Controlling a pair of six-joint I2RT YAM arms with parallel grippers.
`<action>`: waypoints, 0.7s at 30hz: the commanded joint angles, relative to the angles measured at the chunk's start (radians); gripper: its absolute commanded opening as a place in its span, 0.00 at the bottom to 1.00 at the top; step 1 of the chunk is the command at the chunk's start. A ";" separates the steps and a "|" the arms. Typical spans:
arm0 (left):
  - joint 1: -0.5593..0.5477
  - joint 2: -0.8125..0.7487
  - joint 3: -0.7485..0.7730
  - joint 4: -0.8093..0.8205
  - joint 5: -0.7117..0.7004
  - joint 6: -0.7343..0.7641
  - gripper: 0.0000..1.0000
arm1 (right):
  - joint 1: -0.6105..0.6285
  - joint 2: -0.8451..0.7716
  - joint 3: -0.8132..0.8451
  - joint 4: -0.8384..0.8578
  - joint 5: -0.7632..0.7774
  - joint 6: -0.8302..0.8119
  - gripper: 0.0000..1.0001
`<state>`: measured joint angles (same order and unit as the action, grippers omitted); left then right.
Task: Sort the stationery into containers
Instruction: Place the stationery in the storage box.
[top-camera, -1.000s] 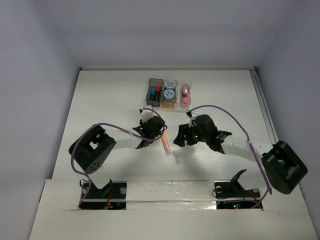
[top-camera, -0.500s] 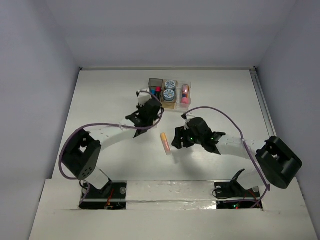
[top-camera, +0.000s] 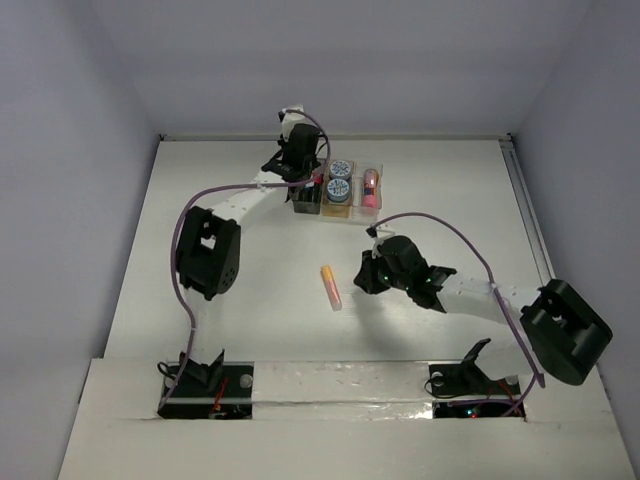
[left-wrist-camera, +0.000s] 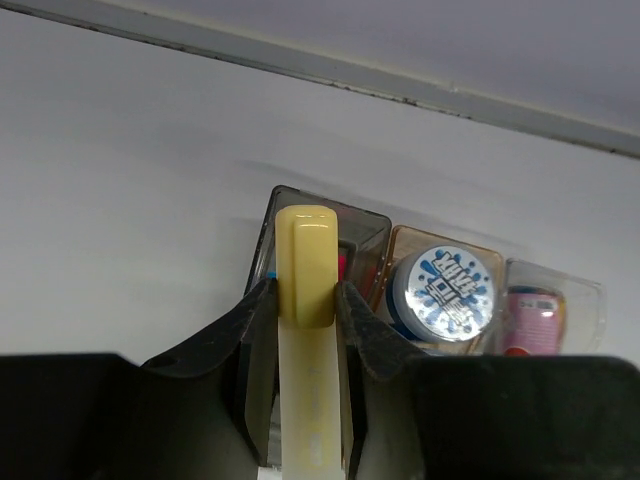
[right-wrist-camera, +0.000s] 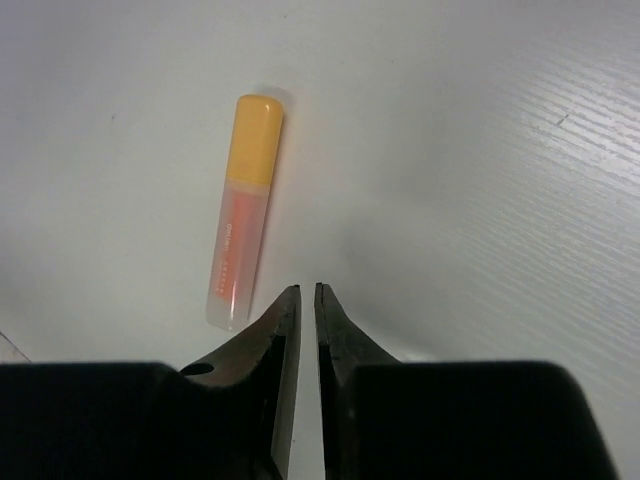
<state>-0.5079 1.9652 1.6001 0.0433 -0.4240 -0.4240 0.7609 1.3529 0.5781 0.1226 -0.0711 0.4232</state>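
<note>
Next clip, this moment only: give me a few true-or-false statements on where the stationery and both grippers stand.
1. The left gripper is shut on a pale yellow highlighter over the dark grey plastic bin. True.
2. The orange highlighter lies inside a bin. False: it lies on the white table.
3. The right gripper grips the orange highlighter. False: it is shut on nothing, with the highlighter beside it.
4. The small pink bottle sits in the clear plastic bin. True.
</note>
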 joint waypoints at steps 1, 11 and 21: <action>-0.003 0.069 0.122 -0.072 0.024 0.088 0.00 | 0.008 -0.049 -0.012 0.040 0.039 -0.018 0.19; 0.008 0.161 0.175 -0.082 0.024 0.172 0.03 | 0.018 -0.046 0.023 -0.006 0.031 -0.020 0.69; 0.017 0.158 0.135 -0.071 0.037 0.160 0.35 | 0.061 -0.005 0.091 -0.078 0.102 -0.014 0.74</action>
<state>-0.4961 2.1468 1.7340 -0.0486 -0.3862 -0.2695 0.8116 1.3422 0.6228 0.0547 -0.0166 0.4114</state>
